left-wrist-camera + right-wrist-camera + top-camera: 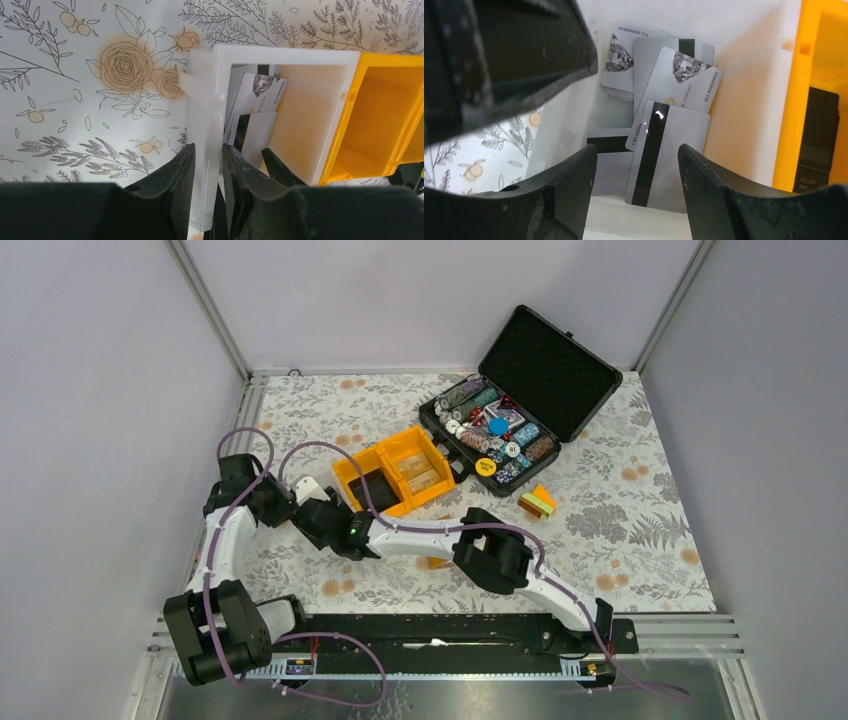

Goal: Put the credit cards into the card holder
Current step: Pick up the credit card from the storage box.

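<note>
Credit cards [669,150] are piled loose and overlapping in the white box [285,55], just left of the orange bin [390,61]. The top card's long axis runs up-frame in the right wrist view, a bit tilted. The right gripper [638,195] hangs right over it with its jaws spread either side of the card's short width, so that arm's closest. The left gripper [207,150] is pinching the box's left wall, one finger inside. I'd guess the white box is the card holder. The box walls crowd the grab.
</note>
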